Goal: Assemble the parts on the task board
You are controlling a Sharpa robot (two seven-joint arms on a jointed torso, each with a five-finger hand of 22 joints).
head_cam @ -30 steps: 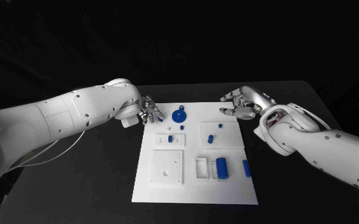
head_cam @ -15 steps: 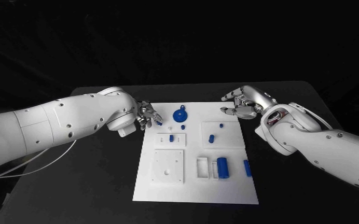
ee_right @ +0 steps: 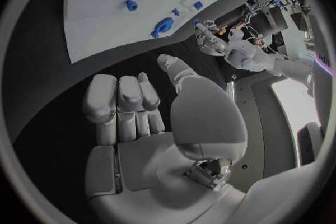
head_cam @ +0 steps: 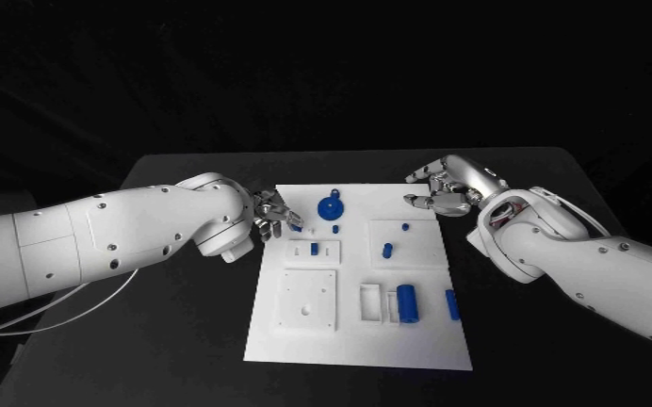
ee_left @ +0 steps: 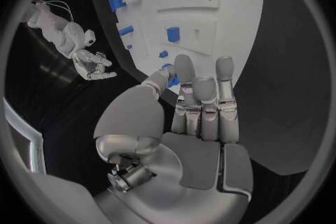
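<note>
Nearest the robot, the task board (head_cam: 356, 332) lies flat in the middle of the black table (head_cam: 177, 350), its near strip bare white. Next up the board: a square raised plate (head_cam: 307, 300) w/ small holes on the left, an open white rectangular frame (head_cam: 369, 301) beside it, then a blue cylinder (head_cam: 403, 302) standing just right of the frame and a slim blue bar (head_cam: 451, 304) near the board's right edge. Mid-board: a small blue peg (head_cam: 314, 249) sits in a small raised block on the left, and a second raised square on the right carries a short blue piece (head_cam: 386, 251) plus a smaller blue stub (head_cam: 403, 228) farther back. Far end: a round blue disc part (head_cam: 331, 207) w/ a small knob, and a tiny blue piece (head_cam: 334, 229) just in front of it. Left hand (head_cam: 272, 210) hovers at the board's far-left edge; in the left wrist view its fingers (ee_left: 203, 98) lie close together and fairly straight, thumb tip near a small blue bit at the board edge, but whether it pinches or touches it can't be told. Right hand (head_cam: 446, 187) is off the board's far-right corner, over the table; fingers (ee_right: 119, 95) loosely curled side by side, thumb apart, nothing held.
</note>
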